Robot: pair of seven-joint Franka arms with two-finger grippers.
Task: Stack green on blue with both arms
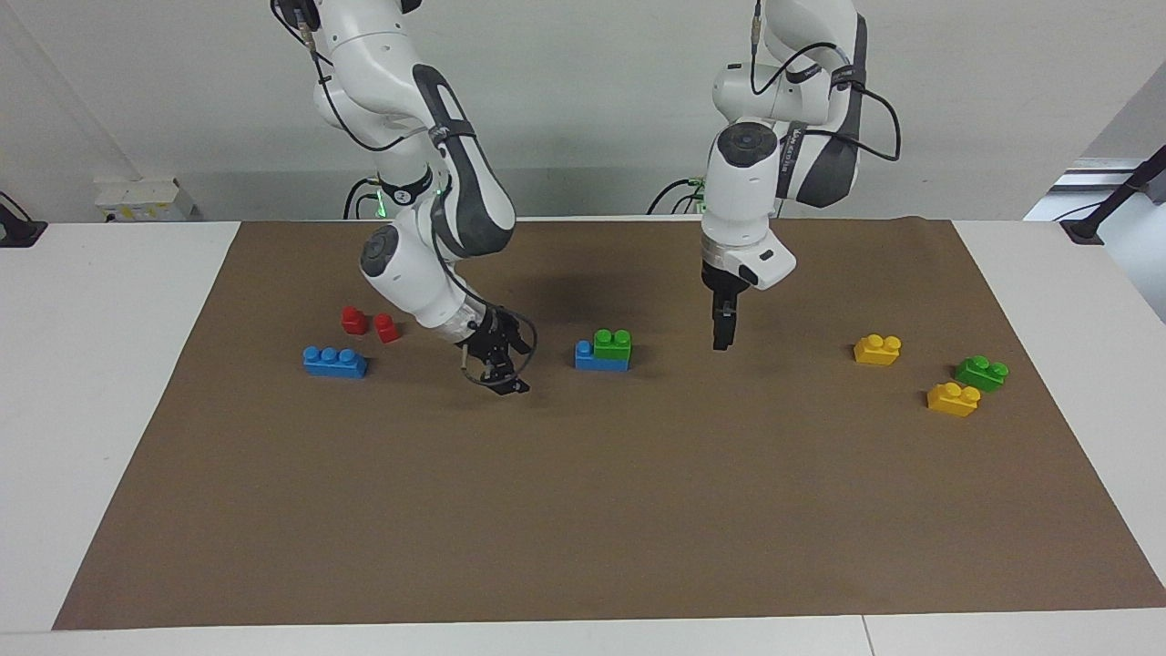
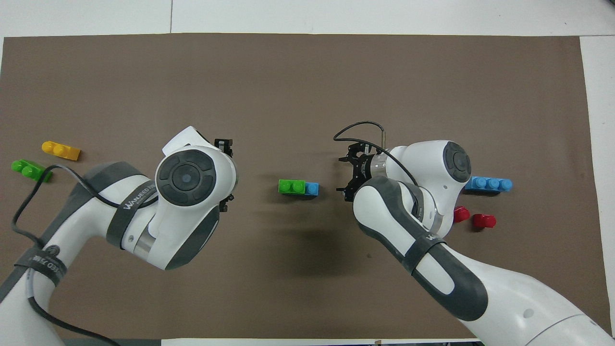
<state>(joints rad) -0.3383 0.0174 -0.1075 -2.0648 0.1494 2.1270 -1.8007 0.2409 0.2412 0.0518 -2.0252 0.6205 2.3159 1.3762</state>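
A green brick (image 1: 612, 342) sits on one end of a blue brick (image 1: 588, 357) in the middle of the brown mat; the stack also shows in the overhead view, green (image 2: 291, 186) on blue (image 2: 312, 188). My right gripper (image 1: 496, 369) is open and empty, low over the mat between the stack and the second blue brick (image 1: 335, 361). My left gripper (image 1: 722, 333) is open and empty, raised over the mat between the stack and the yellow bricks. Neither gripper touches the stack.
Two red bricks (image 1: 353, 320) (image 1: 386, 327) lie beside the second blue brick toward the right arm's end. Two yellow bricks (image 1: 877, 349) (image 1: 953, 398) and a second green brick (image 1: 981, 372) lie toward the left arm's end. The brown mat (image 1: 583, 510) covers the white table.
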